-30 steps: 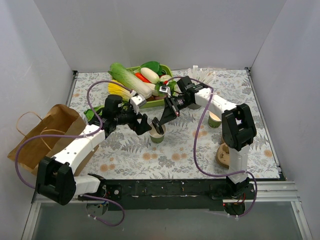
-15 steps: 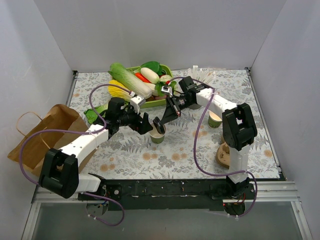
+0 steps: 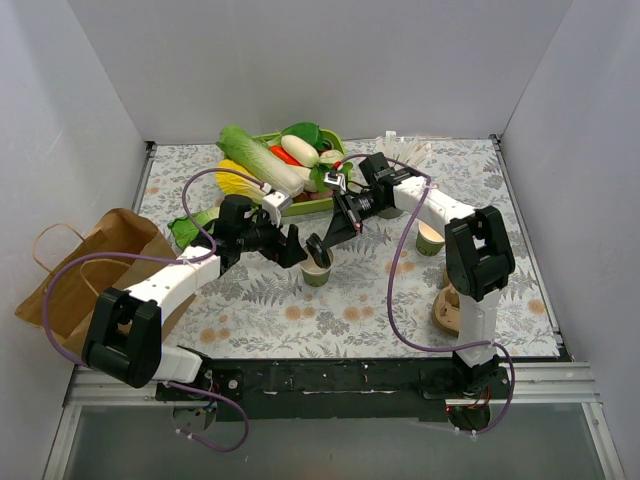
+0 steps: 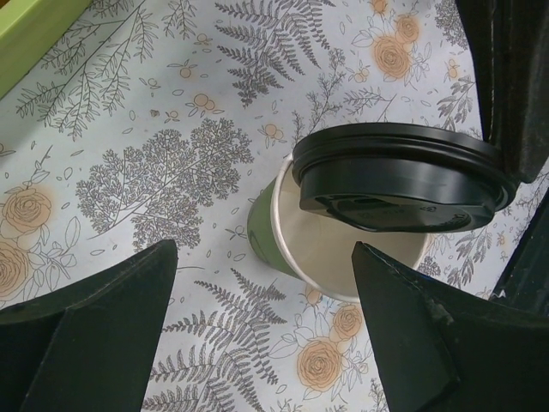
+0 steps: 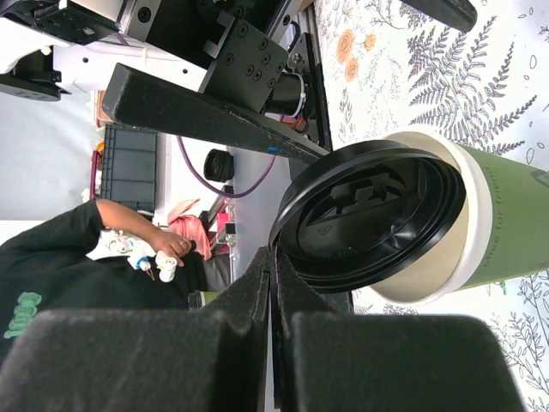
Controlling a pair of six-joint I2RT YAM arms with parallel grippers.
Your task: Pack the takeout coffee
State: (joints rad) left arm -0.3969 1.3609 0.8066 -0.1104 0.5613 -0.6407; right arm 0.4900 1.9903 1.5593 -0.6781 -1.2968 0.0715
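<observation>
The right gripper (image 5: pixel 273 257) is pressed together on the rim of the black lid (image 4: pixel 399 176), holding it tilted over the green cup (image 3: pixel 315 272) near the centre of the worktop (image 3: pixel 250 310), evidently for seating. The left gripper (image 4: pixel 262 275) is spread and faces the cup without touching it, probably ready to steady it.

Faint pale print running down side of small dark-green paper cup (image 5: pixel 506 219), only partly readable.

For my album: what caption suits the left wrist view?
Black lid tilted over the green cup; left gripper open, facing it.
</observation>
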